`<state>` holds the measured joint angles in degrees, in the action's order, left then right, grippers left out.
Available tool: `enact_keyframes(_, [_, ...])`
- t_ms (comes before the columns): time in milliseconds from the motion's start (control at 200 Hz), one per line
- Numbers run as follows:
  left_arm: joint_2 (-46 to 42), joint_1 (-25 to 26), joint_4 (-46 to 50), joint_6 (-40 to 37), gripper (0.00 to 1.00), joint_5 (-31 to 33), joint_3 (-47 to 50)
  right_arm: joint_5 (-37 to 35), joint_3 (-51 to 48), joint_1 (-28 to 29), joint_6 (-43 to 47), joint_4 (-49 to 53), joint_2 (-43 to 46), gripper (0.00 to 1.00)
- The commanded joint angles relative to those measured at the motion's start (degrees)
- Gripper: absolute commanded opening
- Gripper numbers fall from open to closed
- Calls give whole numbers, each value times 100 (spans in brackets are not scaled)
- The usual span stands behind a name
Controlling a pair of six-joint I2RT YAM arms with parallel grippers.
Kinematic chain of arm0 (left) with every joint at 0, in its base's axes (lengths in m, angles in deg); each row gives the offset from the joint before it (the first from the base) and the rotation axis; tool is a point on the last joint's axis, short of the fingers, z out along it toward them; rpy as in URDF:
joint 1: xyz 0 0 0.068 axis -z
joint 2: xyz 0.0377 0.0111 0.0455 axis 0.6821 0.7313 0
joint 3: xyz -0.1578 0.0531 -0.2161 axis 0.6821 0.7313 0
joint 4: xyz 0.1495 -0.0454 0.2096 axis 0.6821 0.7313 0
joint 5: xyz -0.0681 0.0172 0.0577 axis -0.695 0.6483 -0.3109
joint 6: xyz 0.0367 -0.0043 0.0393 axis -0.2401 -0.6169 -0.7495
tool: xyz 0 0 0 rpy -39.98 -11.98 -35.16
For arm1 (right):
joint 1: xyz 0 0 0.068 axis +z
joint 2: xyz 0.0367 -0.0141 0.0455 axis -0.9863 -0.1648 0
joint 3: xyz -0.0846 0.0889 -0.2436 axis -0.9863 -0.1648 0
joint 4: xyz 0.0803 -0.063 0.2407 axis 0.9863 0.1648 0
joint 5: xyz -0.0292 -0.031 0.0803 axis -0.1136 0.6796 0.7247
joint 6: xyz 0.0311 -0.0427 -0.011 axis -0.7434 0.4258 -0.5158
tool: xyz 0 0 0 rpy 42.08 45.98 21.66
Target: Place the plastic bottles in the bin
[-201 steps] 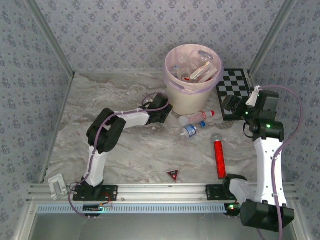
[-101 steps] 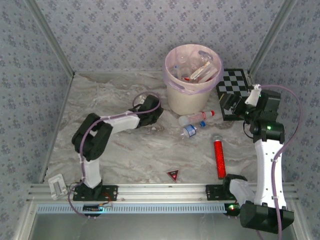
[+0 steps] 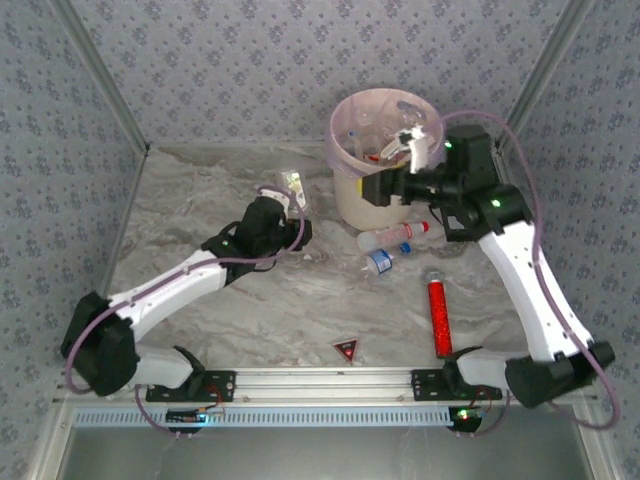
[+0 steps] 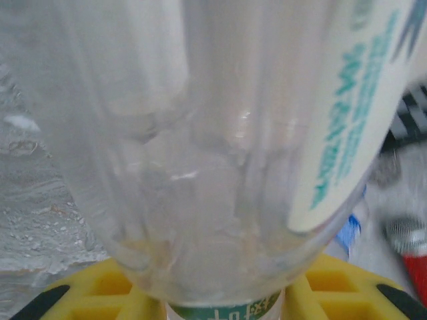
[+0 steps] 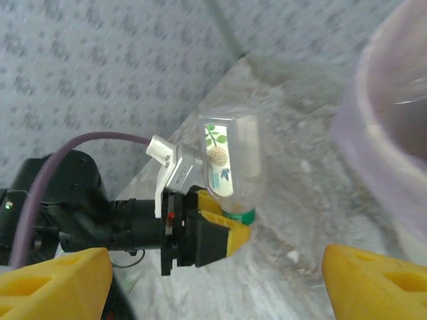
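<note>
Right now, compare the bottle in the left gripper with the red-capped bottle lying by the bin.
The held bottle is clamped at its cap end by the left gripper; the red-capped bottle lies loose on the table. The held bottle's cap is green, its label white with teal print; the red-capped bottle's label is red. Both are clear plastic, outside the bin.

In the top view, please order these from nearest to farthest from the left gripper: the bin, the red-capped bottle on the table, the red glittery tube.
From the left gripper, shut on a clear bottle:
1. bin, just to its right.
2. red-capped bottle, lying below the bin.
3. red glittery tube, far right, nearer the bases.
</note>
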<state>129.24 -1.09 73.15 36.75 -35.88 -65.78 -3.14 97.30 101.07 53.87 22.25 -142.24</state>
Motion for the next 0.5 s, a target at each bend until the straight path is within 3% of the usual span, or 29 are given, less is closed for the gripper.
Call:
enact_keyframes(0, [-596,98,388,-1609,0,-774,318,409,555,404,571,596,-564,88])
enact_keyframes(135, [-1188,99,229,-1841,0,-1145,600,-37,1317,909,1090,1273,-1253,100])
enact_keyframes(310, [-1332,98,187,-2101,0,-1722,591,4,1778,1133,1302,1624,-1860,100])
enact_keyframes(435, [-1313,104,149,-2183,0,-2034,584,391,1787,1138,1440,1601,-2047,100])
enact_keyframes(495, [-1313,100,139,-2180,0,-2136,566,646,1824,1123,1470,1639,-2111,95])
